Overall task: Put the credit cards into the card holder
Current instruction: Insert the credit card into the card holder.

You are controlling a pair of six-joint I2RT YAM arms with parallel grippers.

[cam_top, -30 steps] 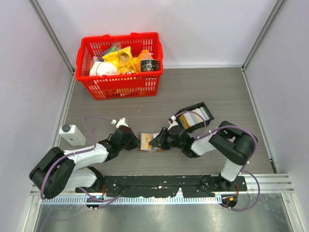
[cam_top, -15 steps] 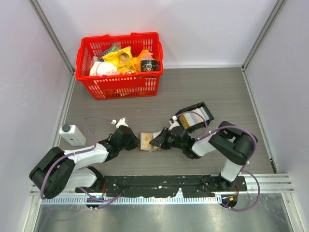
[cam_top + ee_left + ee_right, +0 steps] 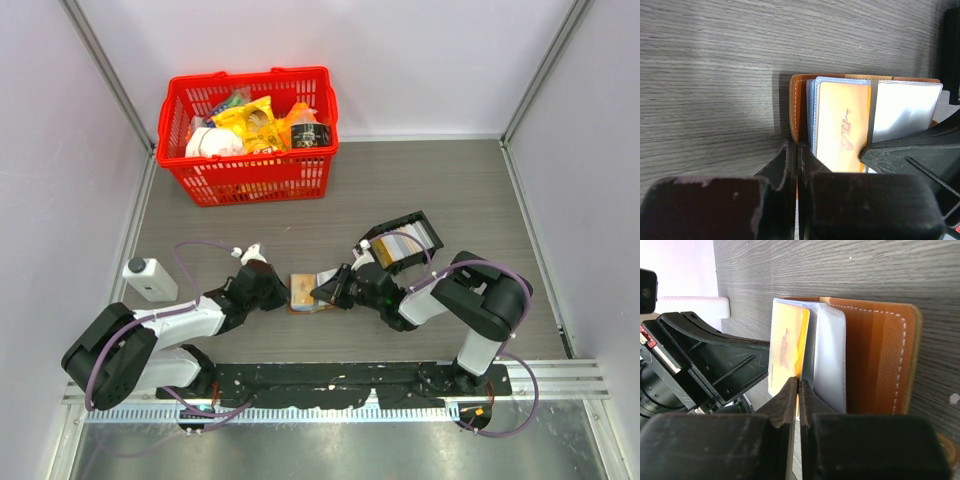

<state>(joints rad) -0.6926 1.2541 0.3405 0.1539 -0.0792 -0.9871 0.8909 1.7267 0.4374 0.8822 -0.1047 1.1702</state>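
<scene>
The brown leather card holder (image 3: 305, 295) lies open on the tabletop near its front edge, between the two arms. The left fingers (image 3: 795, 165) are closed on the holder's left cover edge. The right fingers (image 3: 799, 395) are pinched on the edge of the yellow-orange credit card (image 3: 786, 352). More credit cards sit in a black tray (image 3: 405, 240) behind the right arm.
</scene>
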